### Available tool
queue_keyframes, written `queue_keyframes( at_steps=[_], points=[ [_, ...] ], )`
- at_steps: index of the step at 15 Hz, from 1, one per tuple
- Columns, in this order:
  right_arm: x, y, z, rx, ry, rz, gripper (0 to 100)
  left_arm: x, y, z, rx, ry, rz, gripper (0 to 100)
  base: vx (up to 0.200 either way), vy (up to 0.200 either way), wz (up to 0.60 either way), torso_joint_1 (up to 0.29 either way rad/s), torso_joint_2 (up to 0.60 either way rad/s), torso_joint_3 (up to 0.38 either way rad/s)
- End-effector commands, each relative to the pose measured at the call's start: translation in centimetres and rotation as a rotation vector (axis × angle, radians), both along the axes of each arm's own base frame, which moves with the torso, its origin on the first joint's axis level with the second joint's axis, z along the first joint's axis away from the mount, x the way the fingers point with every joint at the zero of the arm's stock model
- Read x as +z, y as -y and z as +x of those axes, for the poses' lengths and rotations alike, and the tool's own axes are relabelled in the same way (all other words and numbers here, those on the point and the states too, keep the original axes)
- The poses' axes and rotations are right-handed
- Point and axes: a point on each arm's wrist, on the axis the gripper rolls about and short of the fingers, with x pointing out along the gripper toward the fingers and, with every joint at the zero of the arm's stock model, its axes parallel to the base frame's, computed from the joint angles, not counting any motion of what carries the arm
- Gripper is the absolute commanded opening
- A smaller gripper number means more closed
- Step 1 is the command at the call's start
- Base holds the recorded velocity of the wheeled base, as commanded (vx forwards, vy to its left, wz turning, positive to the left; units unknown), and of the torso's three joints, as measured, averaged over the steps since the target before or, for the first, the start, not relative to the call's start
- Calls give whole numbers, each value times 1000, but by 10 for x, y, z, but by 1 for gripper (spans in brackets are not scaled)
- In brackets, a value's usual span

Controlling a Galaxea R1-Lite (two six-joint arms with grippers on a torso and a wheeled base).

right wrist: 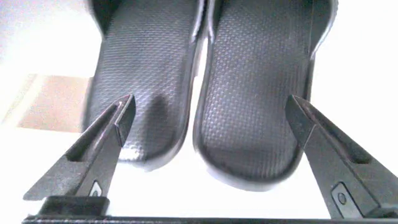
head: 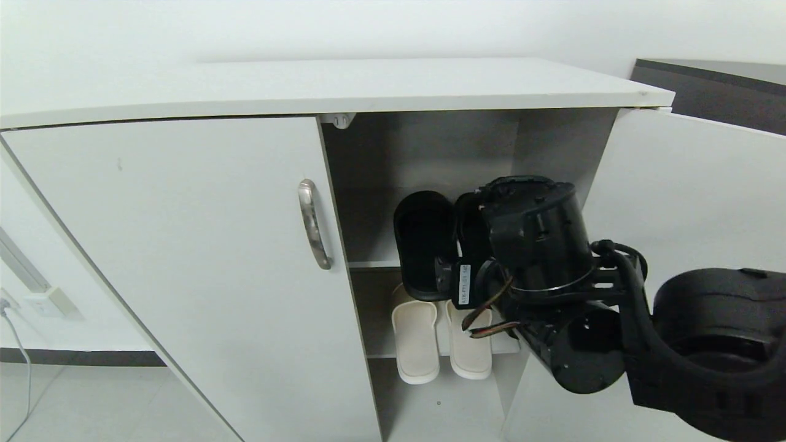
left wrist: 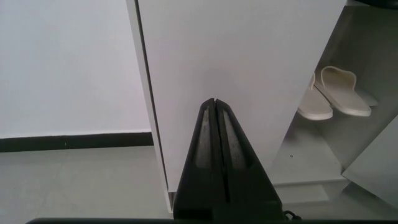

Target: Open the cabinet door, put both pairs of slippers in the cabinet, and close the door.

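Cabinet (head: 368, 86): its left door (head: 172, 245) shut, handle (head: 313, 224) near that door's inner edge; its right door (head: 694, 202) swung wide, giving the arm a way into the right half. Black slippers (head: 424, 245) lie side by side on the cabinet's upper shelf, toes to the back wall, heels toward the opening. White slippers (head: 417, 341) sit the same way on the shelf below, heels jutting a little past that shelf's front edge. Right gripper (right wrist: 210, 102) is inside the cabinet opening at upper-shelf level, jaws spread wide, one to each outer side of the black pair's heels. It grips nothing that I can see; whether a tip brushes a slipper edge I cannot tell. The spread fits a pair handled as one bundle, and I judge the pair to be resting on the shelf by its own weight. Left gripper (left wrist: 214, 102) hangs outside, facing the cabinet's shut door low down, jaws pressed together and empty, likely parked clear of the working arm. Judgement: both pairs are in; what's left is backing the right arm straight out and closing the right door. Watch: a jaw dragging a heel on the way out, and the overhanging heels fouling the door.
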Motion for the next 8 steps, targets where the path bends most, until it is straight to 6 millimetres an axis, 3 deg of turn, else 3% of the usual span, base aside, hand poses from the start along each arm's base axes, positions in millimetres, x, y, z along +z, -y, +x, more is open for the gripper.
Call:
queue_keyframes(
  at_steps=[1, 8],
  points=[
    [-2, 9, -18, 33, 15, 21, 0, 0, 0, 0, -2, -2, 0, 0, 0, 0, 0, 0, 0, 0],
    [-10, 7, -21, 57, 8, 2, 0, 0, 0, 0, -2, -2, 0, 0, 0, 0, 0, 0, 0, 0]
  ],
)
